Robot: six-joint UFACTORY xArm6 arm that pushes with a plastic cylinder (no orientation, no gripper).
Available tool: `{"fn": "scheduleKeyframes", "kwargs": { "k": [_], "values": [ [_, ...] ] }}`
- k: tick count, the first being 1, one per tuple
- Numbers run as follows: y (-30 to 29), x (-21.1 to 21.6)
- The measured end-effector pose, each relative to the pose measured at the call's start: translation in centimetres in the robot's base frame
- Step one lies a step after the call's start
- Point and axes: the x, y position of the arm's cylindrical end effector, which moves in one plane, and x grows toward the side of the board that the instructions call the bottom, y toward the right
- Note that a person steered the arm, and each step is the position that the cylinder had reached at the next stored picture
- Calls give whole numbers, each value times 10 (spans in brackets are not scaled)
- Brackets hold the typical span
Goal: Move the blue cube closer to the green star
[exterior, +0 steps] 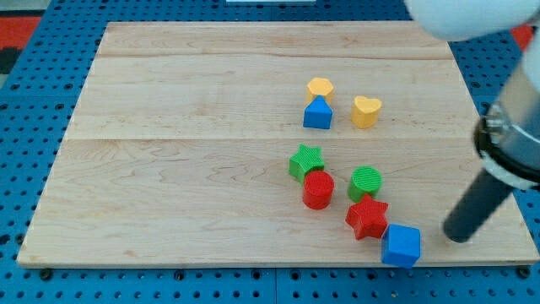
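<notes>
The blue cube [401, 245] lies near the board's bottom edge at the view's lower right, touching the red star [367, 219] on its upper left. The green star [305, 162] lies further to the upper left, touching the red cylinder [318, 190] just below it. My tip [456, 236] is on the board a short way to the right of the blue cube, with a gap between them. The dark rod slants up to the right from the tip.
A green cylinder [365, 182] sits just above the red star. Further up are a blue triangular block [318, 113], a yellow hexagon [320, 87] touching its top, and a yellow heart [366, 111]. The wooden board [169, 169] rests on a blue perforated base.
</notes>
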Motion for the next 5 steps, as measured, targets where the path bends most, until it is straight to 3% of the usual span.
{"fn": "scheduleKeyframes", "kwargs": {
  "k": [1, 2, 4, 5],
  "values": [
    [38, 25],
    [16, 26],
    [-82, 25],
    [-165, -9]
  ]
}}
